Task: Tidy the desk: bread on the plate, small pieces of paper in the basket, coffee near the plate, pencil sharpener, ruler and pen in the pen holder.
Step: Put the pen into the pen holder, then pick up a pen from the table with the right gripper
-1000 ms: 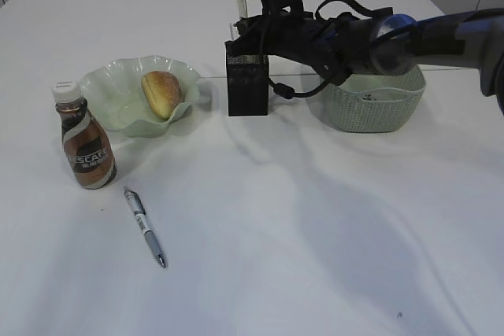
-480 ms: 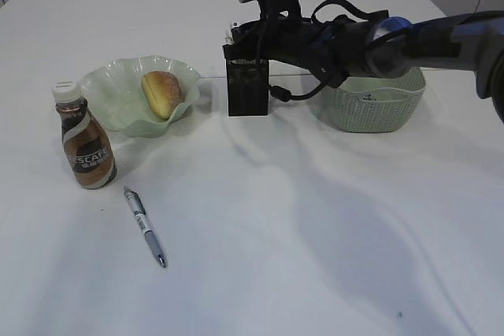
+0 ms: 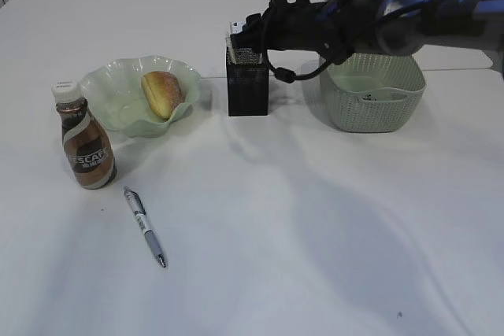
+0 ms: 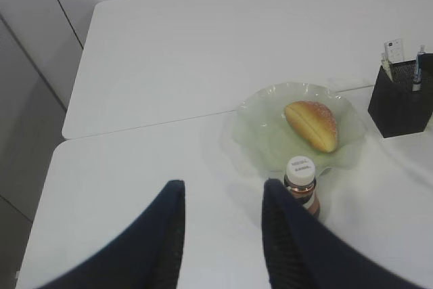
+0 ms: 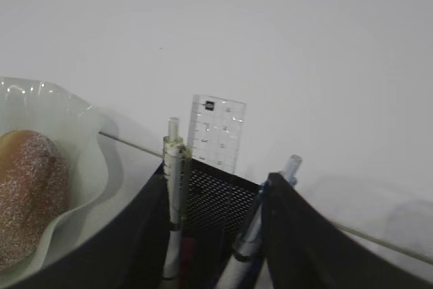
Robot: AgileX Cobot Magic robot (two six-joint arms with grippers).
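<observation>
My right gripper (image 3: 241,35) (image 5: 216,182) hovers open over the black mesh pen holder (image 3: 247,81) (image 5: 226,191), a finger on each side of its top. The clear ruler (image 5: 218,132) stands in the holder at its far side, beside a white pen (image 5: 174,167) and a blue one (image 5: 260,225). Another pen (image 3: 145,226) lies on the desk (image 3: 299,234) at the front left. The bread (image 3: 161,92) (image 4: 311,125) rests on the green plate (image 3: 106,88) (image 4: 252,109). The coffee (image 3: 85,147) (image 4: 301,179) stands just in front of the plate. My left gripper (image 4: 223,187) hangs open and empty above the desk left of the bottle. The pencil sharpener is out of view.
The sage-green basket (image 3: 378,112) sits right of the pen holder, under my right arm, with a small white scrap (image 3: 370,97) inside. A seam between two tabletops (image 4: 155,123) runs behind the plate. The desk's left edge (image 4: 51,187) lies close to my left gripper.
My right gripper lowered the ruler into the pen holder, opened its jaws and lifted slightly. The ruler now stands free in the holder. The left side has not moved.
</observation>
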